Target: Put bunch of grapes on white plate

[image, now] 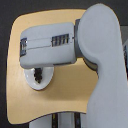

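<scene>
The white plate (45, 82) lies on the wooden table, toward the exterior view's left, partly covered by my grey forearm (47, 45). A small dark shape (37, 75) shows over the plate's middle, just below the forearm's edge. It is too blurred to separate the bunch of grapes from my gripper (37, 71), which reaches down there from under the forearm. I cannot tell how the jaws stand, or whether the dark shape rests on the plate or hangs above it.
The light wooden table (65, 95) has rounded corners and a dark floor around it. My large grey upper arm (102, 60) fills the exterior view's right side and hides that part of the table.
</scene>
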You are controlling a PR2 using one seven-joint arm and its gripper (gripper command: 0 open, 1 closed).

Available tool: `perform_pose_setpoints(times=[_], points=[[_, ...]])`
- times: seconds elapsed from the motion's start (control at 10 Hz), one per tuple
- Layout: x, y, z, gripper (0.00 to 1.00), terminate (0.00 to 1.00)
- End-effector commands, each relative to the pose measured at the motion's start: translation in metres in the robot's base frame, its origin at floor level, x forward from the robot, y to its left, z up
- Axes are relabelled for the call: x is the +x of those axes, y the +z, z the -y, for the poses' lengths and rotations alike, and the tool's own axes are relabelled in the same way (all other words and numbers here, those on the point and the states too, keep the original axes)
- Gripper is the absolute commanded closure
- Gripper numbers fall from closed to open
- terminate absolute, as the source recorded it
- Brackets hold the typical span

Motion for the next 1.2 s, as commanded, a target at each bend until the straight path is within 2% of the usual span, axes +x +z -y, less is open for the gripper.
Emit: perform_pose_setpoints(times=[0.0,0.5,0.8,1.1], points=[[0.01,0.004,0.006,0.0,0.0],[0.032,0.056,0.035,0.0,0.0],[0.056,0.086,0.05,0.0,0.0],[0.072,0.111,0.071,0.0,0.0]])
